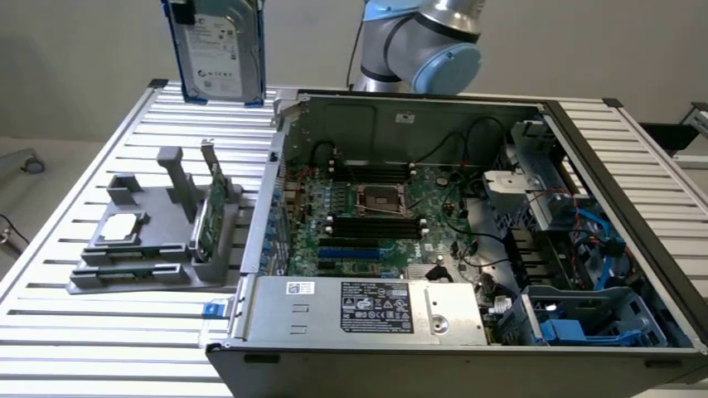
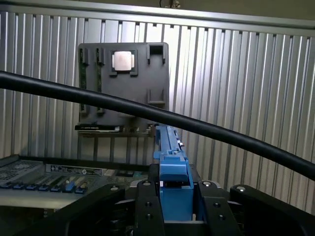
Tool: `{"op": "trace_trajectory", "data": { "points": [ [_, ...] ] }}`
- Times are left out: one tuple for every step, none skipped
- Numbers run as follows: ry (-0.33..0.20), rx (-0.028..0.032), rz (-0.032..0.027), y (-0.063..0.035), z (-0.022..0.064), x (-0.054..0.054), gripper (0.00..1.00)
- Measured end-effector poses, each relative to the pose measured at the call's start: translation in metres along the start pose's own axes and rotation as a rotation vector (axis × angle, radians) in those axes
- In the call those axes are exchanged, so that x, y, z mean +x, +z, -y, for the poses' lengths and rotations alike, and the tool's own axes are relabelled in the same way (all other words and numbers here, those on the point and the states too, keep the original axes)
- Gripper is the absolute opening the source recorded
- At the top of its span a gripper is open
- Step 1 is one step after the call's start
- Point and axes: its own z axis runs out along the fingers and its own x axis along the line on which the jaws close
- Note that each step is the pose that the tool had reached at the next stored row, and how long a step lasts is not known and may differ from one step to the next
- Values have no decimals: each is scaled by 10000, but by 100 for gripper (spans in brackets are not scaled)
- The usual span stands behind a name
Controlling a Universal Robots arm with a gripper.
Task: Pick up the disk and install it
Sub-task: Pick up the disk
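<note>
The disk [image 1: 217,51], a silver-grey drive with a white label in a bright blue carrier, hangs upright high above the slatted table's far left corner, beyond the grey holder. In the wrist view I look along the disk's blue carrier edge [image 2: 170,147], which sits clamped between the black fingers [image 2: 145,206] of my gripper [image 2: 176,209]. The gripper is shut on the disk. The wrist view also shows the holder and the left side of the computer case.
The open computer case [image 1: 619,191] fills the table's middle and the exterior view's right, with blue drive bays [image 1: 575,327] at its near right corner. The grey holder [image 1: 155,265] carries a small silver chip [image 1: 119,225] and an upright green card [image 1: 210,207]. A black cable [image 2: 236,140] crosses the wrist view.
</note>
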Motion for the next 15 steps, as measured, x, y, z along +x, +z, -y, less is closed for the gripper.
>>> {"op": "trace_trajectory", "data": {
  "points": [
    [0, -7, 0, -16, 44, 3, 33],
    [-1, -13, 0, -30, 88, 6, 33],
    [-1, -18, 0, -42, 133, 9, 33],
    [0, -22, 1, -50, 177, 12, 33],
    [0, -27, 2, -58, 224, 15, 33],
    [0, -30, 2, -66, 270, 18, 33],
    [-1, -33, 3, -75, 315, 21, 33],
    [0, -35, 3, -83, 358, 24, 33],
    [0, -39, 3, -90, 404, 27, 33],
    [0, -42, 6, -96, 448, 30, 33],
    [-1, -45, 8, -102, 493, 33, 33],
    [-1, -49, 12, -106, 538, 36, 33],
    [-1, -55, 17, -110, 583, 39, 33],
    [-1, -61, 22, -114, 627, 42, 33],
    [-2, -68, 29, -118, 676, 45, 33]
  ]
}}
